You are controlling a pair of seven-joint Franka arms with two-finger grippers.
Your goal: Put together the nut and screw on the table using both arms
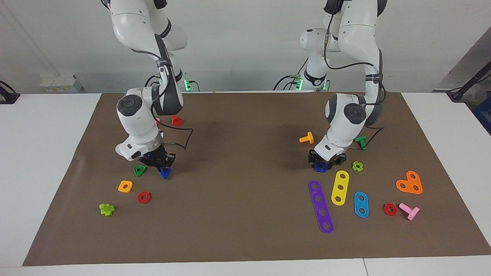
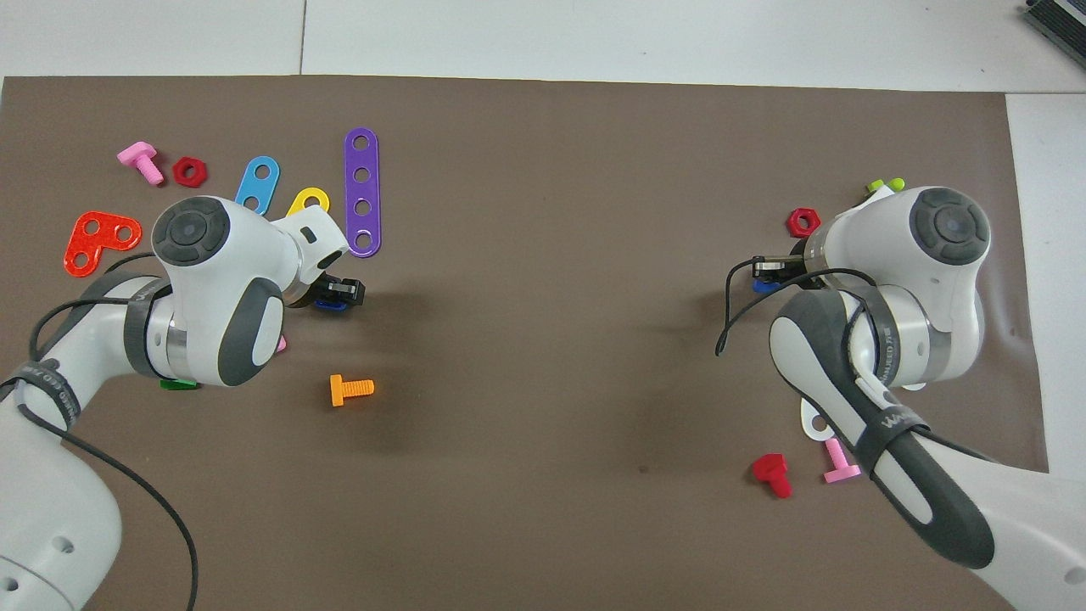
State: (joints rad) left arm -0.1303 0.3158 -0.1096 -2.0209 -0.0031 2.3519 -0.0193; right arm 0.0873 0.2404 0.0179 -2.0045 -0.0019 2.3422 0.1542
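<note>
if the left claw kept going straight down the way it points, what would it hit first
Most likely the nut: the left claw points down and sits right at it, low over the table. Whether it already touches the nut is unclear.

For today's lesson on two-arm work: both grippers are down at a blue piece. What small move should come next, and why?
Probably lift both. The left gripper is low on the mat around the nut, and the right gripper has the screw at its tips. The two pieces sit at different ends of the mat, so they must rise and meet near the middle before threading.
</note>
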